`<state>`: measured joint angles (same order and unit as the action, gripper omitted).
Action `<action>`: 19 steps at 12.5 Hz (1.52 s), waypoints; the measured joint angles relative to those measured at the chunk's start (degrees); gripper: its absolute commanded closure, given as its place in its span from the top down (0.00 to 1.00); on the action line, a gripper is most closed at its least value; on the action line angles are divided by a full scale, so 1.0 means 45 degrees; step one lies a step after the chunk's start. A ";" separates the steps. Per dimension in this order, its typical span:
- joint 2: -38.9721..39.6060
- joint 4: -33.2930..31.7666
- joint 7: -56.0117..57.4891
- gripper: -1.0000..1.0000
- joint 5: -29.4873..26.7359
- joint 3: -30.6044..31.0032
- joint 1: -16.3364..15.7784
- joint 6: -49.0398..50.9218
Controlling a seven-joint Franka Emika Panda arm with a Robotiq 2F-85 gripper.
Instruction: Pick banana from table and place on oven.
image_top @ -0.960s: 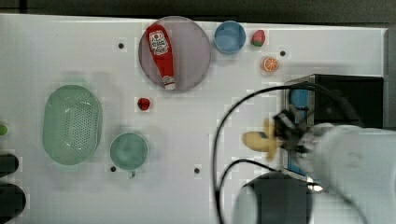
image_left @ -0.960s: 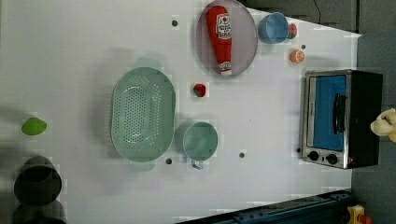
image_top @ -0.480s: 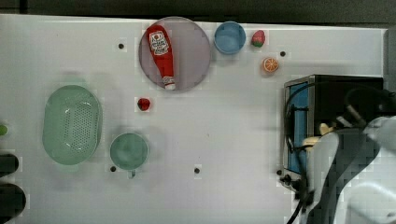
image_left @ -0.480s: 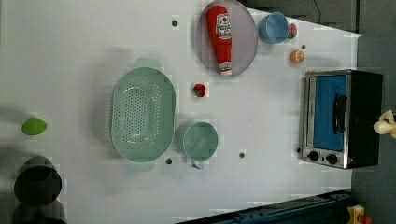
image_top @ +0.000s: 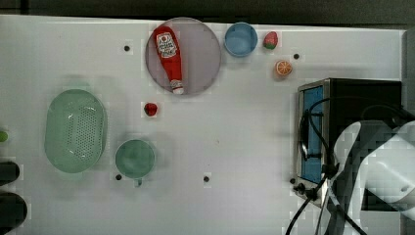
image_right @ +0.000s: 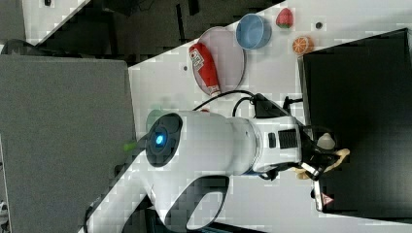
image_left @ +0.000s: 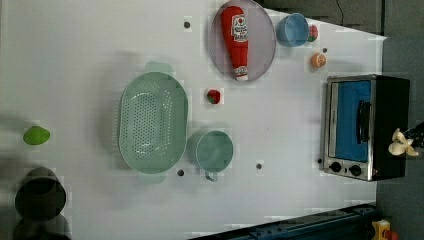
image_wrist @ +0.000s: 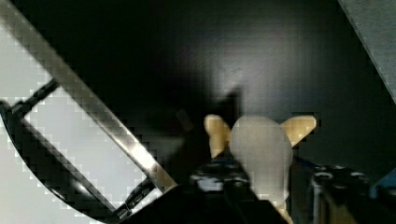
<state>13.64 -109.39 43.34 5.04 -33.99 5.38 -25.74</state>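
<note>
While the table (image_left: 100, 60) carries the green colander (image_left: 152, 122) and the cup (image_left: 215, 150) on the left view's left, the oven (image_left: 367, 125) stands at the left view's right. Over its black top the gripper (image_right: 323, 158) is clamped on the banana (image_right: 340, 155), which hangs above the oven and not on it.

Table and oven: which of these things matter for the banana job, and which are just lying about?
In the job:
- banana, held in the tool over the oven
- oven
- table

Lying about:
- ketchup bottle on the plate
- blue bowl
- strawberry
- orange slice
- colander
- green cup
- small red fruit
- lime
</note>
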 measured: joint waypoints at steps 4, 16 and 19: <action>-0.0127 0.0249 0.0354 0.87 0.0134 0.0044 -0.0489 0.0134; -0.2379 0.1505 -0.0771 1.00 -0.0270 0.2745 -0.1051 0.3379; -0.3388 0.1679 -0.4032 1.00 -0.0696 0.4318 -0.1478 0.3264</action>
<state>-1.61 -101.83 25.19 1.91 -14.56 -1.27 -11.05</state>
